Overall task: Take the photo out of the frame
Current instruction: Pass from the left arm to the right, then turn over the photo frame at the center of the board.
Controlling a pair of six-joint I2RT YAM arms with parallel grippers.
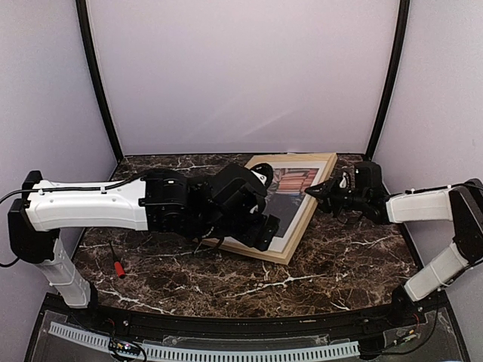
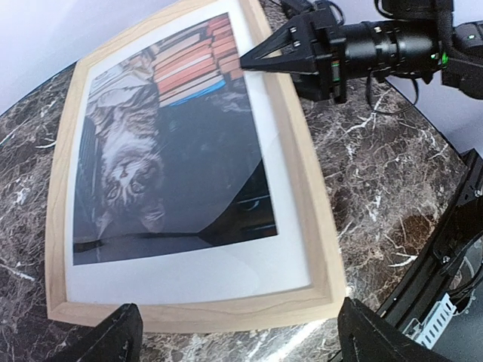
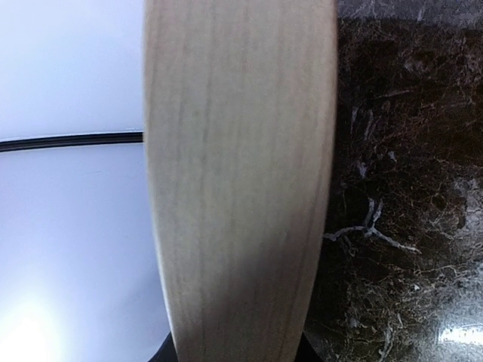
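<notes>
Dark marble table (image 1: 339, 256) carries the frame (image 1: 294, 157) and a red-tipped tool (image 1: 118, 265).

The frame (image 2: 302, 173) is pale natural wood with a fine straight grain. The photo (image 2: 151, 151) shows a grey striped tabby, red-orange books, a dark background and white margins. The counter (image 2: 377, 173) is dark brown marble, veined white.

The top camera sits high behind the arm bases and looks down and forward over the whole black, white-veined marble tabletop (image 1: 339, 249), with the thin light-wood rectangular picture frame (image 1: 294, 157) toward its far edge. The left wrist camera hangs close above that frame (image 2: 302, 173), facing the table's right edge, and shares the right arm's black two-finger gripper (image 2: 249, 60) with the top view. The right wrist camera is so near the frame's moulding (image 3: 238, 188) that wood fills its centre.
</notes>
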